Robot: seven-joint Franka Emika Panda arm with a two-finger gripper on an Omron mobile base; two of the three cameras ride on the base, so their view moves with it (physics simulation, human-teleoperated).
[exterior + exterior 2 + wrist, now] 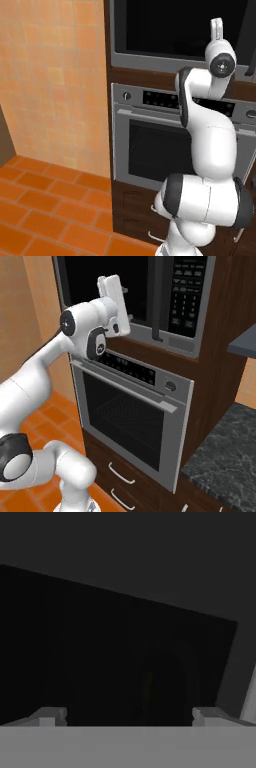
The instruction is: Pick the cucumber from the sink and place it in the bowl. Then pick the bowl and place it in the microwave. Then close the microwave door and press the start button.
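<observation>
Gripper (130, 716), jaws wide, raised against the microwave door (105, 281), seemingly empty.

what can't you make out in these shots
- Microwave interior, right base view: too dark to tell whether a bowl sits inside; the arm covers its lower left.
- Claw, hand view: faces a dim dark surface, nothing distinct.
- Keypad labels, right base view: too small to read.
- Oven, left base view: right part behind the arm.

The microwave (125, 291) sits directly above the oven (132, 416); the counter (225, 456) lies at the oven's four o'clock.
</observation>
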